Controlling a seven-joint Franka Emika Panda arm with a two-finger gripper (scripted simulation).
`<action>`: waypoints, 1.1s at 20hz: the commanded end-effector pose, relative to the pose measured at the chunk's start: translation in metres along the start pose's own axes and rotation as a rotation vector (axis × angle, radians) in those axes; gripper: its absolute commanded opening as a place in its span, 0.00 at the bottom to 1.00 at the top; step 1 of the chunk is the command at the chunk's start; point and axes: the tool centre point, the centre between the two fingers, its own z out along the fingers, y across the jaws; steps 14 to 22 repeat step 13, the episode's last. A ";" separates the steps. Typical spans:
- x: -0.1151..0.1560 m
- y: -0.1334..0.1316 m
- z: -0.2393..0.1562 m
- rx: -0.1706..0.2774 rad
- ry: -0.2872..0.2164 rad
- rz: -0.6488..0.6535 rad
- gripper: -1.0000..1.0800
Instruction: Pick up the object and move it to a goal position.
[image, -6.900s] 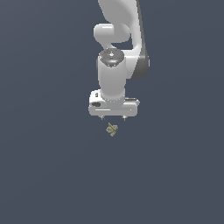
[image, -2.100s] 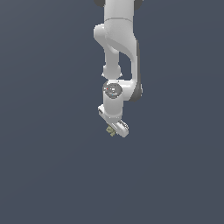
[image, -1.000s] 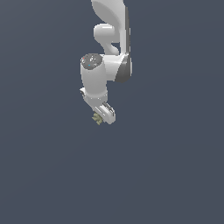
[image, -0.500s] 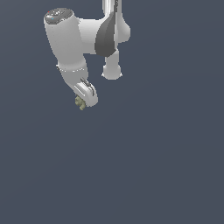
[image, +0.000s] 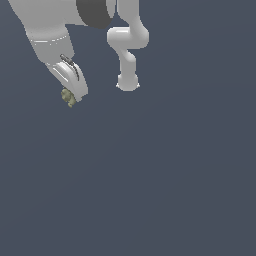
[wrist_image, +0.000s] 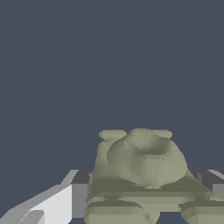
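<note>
Gripper (image: 71, 95) at the tip of the white Panda arm (image: 55, 30) clamps the small olive-tan object (image: 68, 97), carried high toward the exterior view's left against a plain dark background. Seen from the wrist, the lumpy object (wrist_image: 142, 175) fills the space between the pale fingers (wrist_image: 52, 205). Pickup appears complete and the transfer under way; no goal marker is visible, so how much travel remains cannot be judged.
</note>
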 end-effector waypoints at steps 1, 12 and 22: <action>0.007 0.007 -0.016 -0.001 -0.001 -0.002 0.00; 0.021 0.018 -0.046 -0.001 -0.001 -0.003 0.00; 0.022 0.018 -0.046 -0.001 -0.001 -0.003 0.00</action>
